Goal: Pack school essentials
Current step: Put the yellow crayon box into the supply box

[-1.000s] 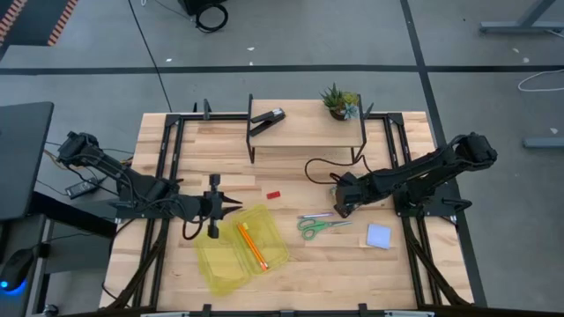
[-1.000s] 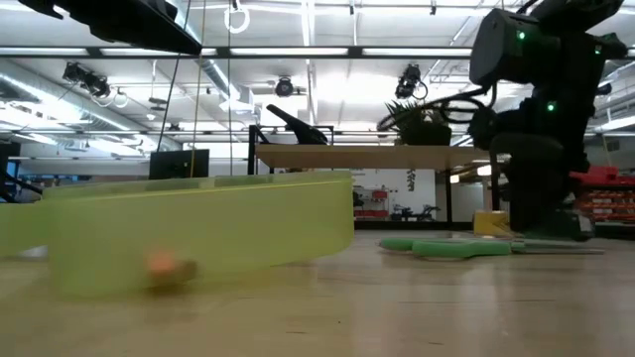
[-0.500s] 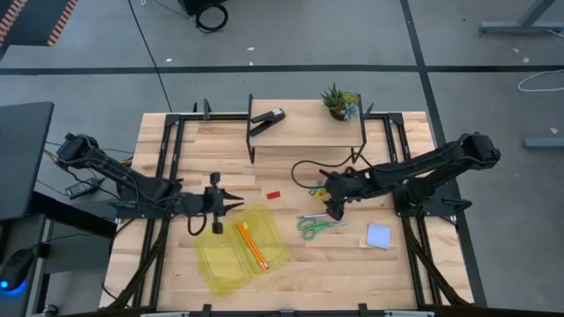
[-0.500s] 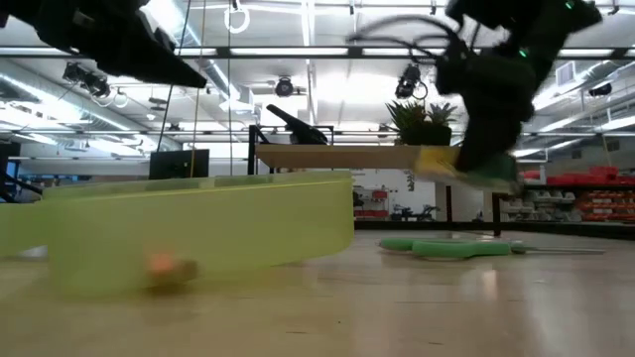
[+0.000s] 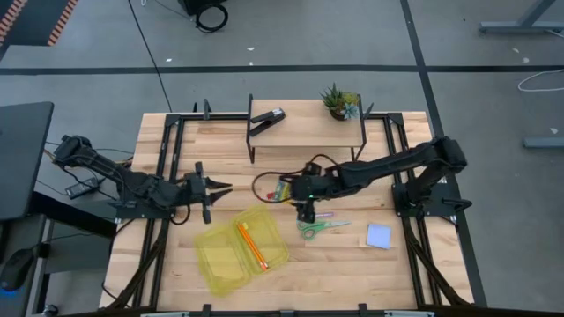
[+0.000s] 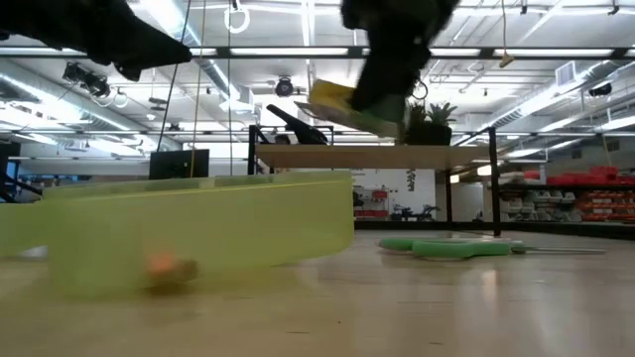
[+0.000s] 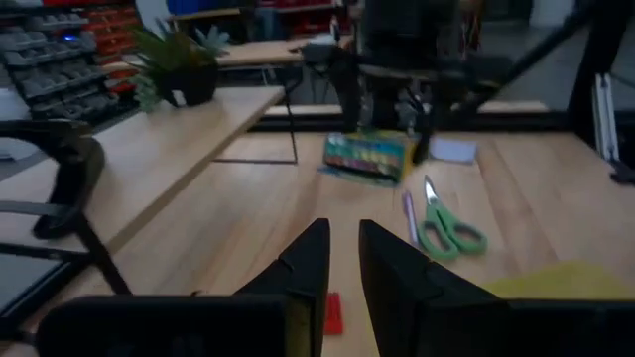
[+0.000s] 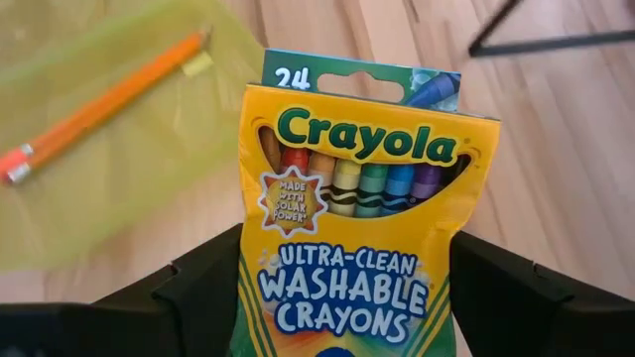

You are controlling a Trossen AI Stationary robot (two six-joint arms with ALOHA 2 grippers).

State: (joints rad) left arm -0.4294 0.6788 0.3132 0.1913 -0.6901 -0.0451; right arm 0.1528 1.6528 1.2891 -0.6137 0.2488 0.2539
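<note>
The right gripper (image 5: 295,190), clamped on the crayon box (image 8: 352,218), has carried it from beside the scissors (image 5: 319,227) toward mid-bench, now airborne near the yellow case (image 5: 220,260) holding the pencil (image 5: 252,246), while the left gripper (image 5: 214,189) waits, fingers nearly together

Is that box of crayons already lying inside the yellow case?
No. The right gripper holds the crayon box up in the air, and only the orange pencil lies in the yellow case.
</note>
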